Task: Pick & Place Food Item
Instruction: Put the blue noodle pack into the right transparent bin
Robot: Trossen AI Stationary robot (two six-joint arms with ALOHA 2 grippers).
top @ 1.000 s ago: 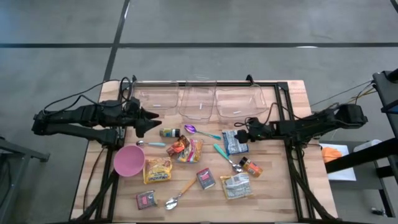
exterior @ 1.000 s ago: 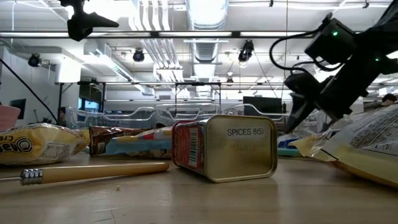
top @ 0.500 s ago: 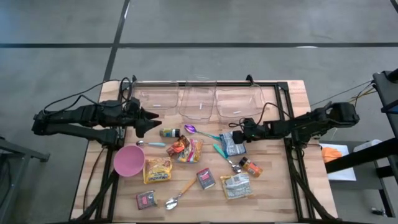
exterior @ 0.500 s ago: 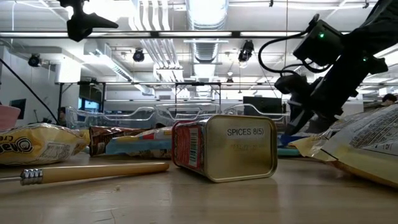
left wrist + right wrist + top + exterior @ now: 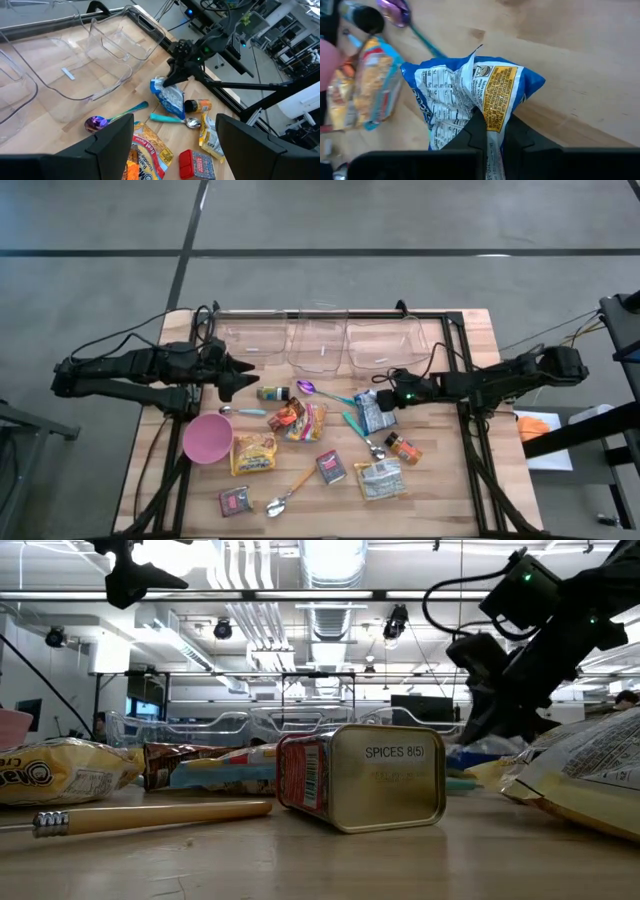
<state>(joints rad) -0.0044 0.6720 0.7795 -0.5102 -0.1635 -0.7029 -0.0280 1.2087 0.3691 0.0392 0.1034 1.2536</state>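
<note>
A blue and white snack bag (image 5: 373,412) lies right of the table's middle, also visible in the right wrist view (image 5: 465,85) and the left wrist view (image 5: 168,97). My right gripper (image 5: 389,397) reaches in from the table's right, shut on the bag's end nearest it; the low view shows it slanting down (image 5: 492,720). My left gripper (image 5: 246,369) hangs open above the table's far left, clear of everything, its fingers wide apart in its own view (image 5: 175,131). My right gripper pinches the bag's crumpled end (image 5: 489,116) between its two fingers. The fingers come from the table's right, slanting down. The foil puckers up at the fingers, and the bag's other end (image 5: 427,105) rests on the table.
Three clear bins (image 5: 322,340) stand along the far edge. A pink bowl (image 5: 207,439), spoons (image 5: 318,390), other snack bags (image 5: 298,420), spice tins (image 5: 331,467) and an orange-labelled bottle (image 5: 404,447) lie scattered over the middle and near part.
My right gripper has moved a little toward the table's left onto the blue bag's end and shut on it. The bag's end has bunched up between the fingers; the rest of the bag has stayed where it was.
</note>
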